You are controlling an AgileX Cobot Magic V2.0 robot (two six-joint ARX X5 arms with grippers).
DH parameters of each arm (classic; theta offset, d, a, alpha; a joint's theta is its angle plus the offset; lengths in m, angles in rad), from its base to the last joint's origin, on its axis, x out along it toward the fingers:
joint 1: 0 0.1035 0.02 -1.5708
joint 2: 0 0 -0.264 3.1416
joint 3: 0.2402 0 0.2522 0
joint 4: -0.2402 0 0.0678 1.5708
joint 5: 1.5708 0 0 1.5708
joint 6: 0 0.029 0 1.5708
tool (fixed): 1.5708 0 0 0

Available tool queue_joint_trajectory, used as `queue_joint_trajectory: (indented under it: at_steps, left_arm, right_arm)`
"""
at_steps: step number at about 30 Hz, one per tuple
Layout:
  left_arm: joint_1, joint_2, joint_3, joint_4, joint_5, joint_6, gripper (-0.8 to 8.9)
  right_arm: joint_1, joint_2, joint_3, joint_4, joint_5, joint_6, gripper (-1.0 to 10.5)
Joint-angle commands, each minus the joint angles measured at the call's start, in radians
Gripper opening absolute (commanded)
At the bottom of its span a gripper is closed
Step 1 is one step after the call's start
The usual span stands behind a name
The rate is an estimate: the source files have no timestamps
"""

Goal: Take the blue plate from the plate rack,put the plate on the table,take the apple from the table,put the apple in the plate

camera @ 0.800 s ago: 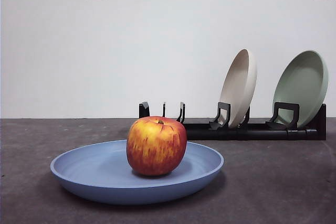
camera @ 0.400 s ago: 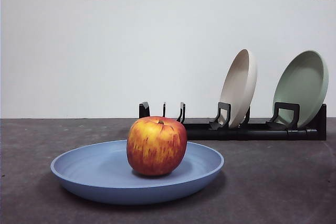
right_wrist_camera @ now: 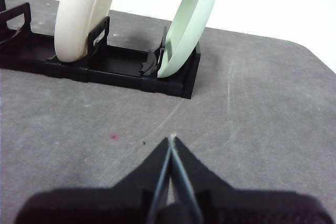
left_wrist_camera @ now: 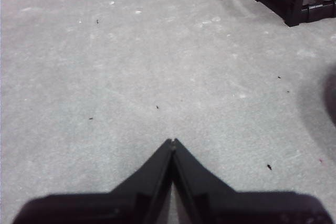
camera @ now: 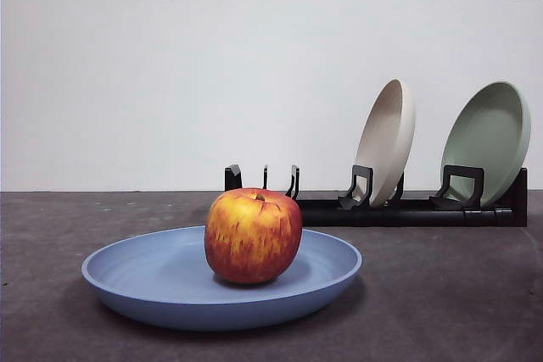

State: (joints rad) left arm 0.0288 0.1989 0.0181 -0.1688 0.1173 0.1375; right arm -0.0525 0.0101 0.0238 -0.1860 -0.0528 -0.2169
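Apple (camera: 253, 236) sits in the blue plate (camera: 153, 281) at lower left of the front frame; left gripper (left_wrist_camera: 172, 141) and right gripper (right_wrist_camera: 171, 138) both closed, holding nothing.

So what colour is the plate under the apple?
Matte light blue; the blue plate shows best in the front view, holding the apple.

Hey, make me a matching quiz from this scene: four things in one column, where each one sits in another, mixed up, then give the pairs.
Things:
1. apple
2. blue plate
3. beige plate
4. pale green plate

Places:
A. upright at the plate rack's far right end
B. flat on the table
C. resting in the blue plate
D. upright in a middle slot of the rack

Pairs: 1-C, 2-B, 3-D, 4-A
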Motion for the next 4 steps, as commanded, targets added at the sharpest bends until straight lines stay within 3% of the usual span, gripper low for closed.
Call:
queue_joint_trajectory:
  at_steps: [1,4]
  left_arm:
    - [-0.002,0.001,-0.009,0.005,0.002,-0.006,-0.03]
    - [-0.002,0.001,-0.009,0.005,0.002,-0.006,-0.03]
  right_arm:
    - [0.0,-0.002,-0.01,0.006,0.0,0.012,0.0]
    - [0.0,-0.002,-0.01,0.006,0.0,0.012,0.0]
